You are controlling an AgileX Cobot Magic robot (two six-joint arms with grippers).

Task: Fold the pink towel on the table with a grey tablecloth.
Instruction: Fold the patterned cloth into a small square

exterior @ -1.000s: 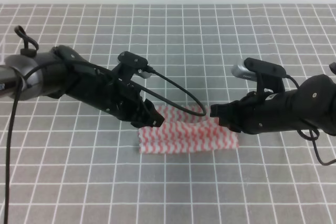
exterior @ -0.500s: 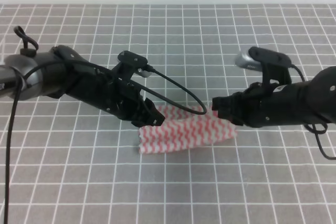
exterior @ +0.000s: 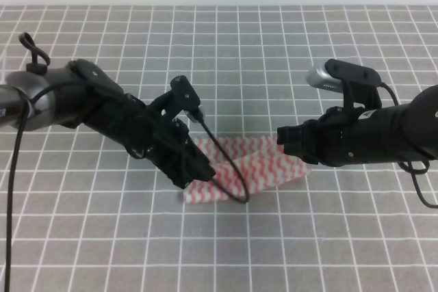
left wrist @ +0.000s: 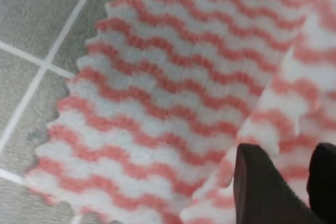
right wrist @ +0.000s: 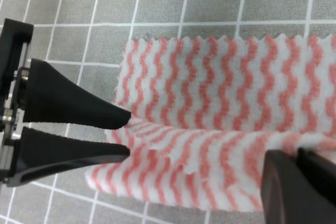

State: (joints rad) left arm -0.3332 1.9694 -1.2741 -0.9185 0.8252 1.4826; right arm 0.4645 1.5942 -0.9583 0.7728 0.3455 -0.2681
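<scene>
Right wrist view: both grippers (right wrist: 122, 134) pinch pink towel (right wrist: 220, 108).

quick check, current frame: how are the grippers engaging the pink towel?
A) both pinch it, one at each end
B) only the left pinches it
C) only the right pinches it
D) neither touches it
A: in the right wrist view the left gripper pinches the pink towel at one end, and the right gripper has its fingers closed on the opposite end.
</scene>
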